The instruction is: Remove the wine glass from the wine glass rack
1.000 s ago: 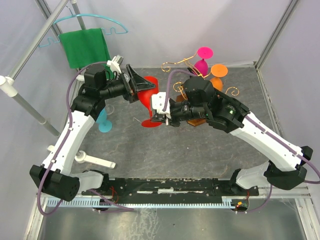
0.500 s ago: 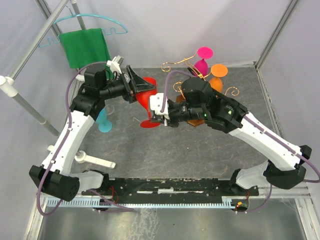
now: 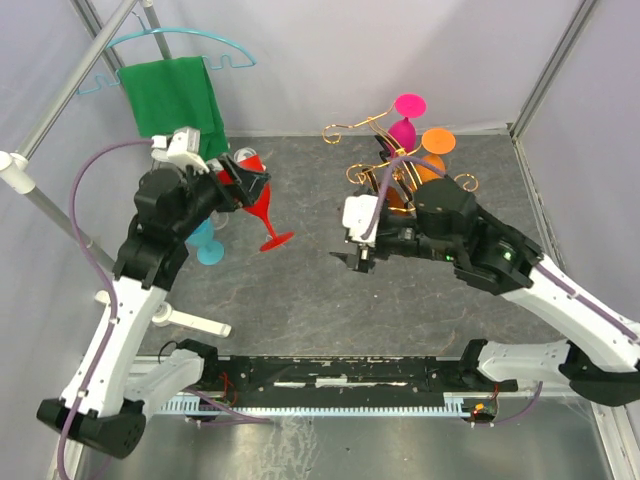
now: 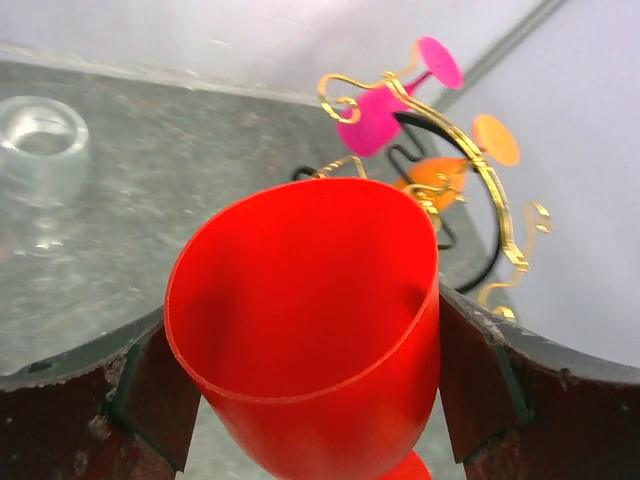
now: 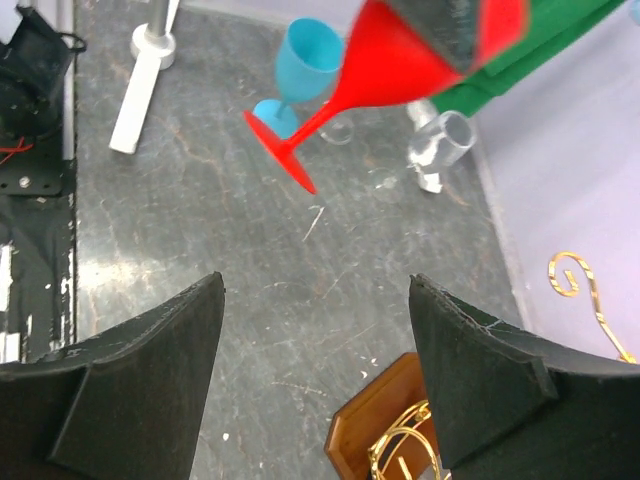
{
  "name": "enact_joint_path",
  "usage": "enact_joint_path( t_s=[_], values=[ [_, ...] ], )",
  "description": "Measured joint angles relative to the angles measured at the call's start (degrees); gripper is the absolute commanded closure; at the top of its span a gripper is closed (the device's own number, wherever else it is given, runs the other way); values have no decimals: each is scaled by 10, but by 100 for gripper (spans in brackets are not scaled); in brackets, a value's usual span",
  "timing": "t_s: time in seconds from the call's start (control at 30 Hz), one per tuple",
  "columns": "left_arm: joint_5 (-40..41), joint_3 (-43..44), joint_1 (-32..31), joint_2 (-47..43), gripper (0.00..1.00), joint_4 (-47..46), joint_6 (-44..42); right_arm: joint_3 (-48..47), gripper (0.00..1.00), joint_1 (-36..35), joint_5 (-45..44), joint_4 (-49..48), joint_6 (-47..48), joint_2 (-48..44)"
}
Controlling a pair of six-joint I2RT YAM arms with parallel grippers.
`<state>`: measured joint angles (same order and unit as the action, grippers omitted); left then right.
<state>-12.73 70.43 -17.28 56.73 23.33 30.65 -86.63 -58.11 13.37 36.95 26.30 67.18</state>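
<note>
Slippage looked the risk: left pincer [image 3: 243, 178] clamped the tilted red wine glass [image 3: 256, 192] by its slick bowl above the far-left worktop [image 3: 330, 300], well apart from the wine glass rack [image 3: 350, 127]; right pincer [image 3: 352, 262] gaped empty

green cloth [image 3: 175, 95] on turquoise hanger [image 3: 180, 35] | blue goblet [image 5: 308, 60] upright

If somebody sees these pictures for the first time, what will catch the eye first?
First comes the bright red wine glass, tilted, its bowl clamped in the left gripper at the left rear of the table. Next is the gold wire rack at the back right, where a pink glass and an orange glass hang. The right gripper is open and empty in front of it.
</note>
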Motion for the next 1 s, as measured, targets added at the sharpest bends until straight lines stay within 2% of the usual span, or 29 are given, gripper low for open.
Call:
enact_joint_path(
  t_s=[0.2,0.33,0.43,0.57,0.8,1.0],
  values=[
    [122,-192,0,-82,23,-137,-69,42,17,0,-52,-39,-6,-50],
    [191,-318,-1,-70,26,-218,-91,66,16,0,-75,-56,-15,-49],
    [247,-330,-5,-39,26,-250,-122,90,16,0,-85,-63,-24,-49],
    [326,-331,-12,-5,25,-336,-146,111,15,0,-92,-73,-31,-49],
    [481,-360,-97,84,23,-498,-218,117,14,0,-99,-79,-35,-49],
    [582,-388,-112,151,19,-592,-251,127,13,0,-111,-77,-34,-64]
  ],
)
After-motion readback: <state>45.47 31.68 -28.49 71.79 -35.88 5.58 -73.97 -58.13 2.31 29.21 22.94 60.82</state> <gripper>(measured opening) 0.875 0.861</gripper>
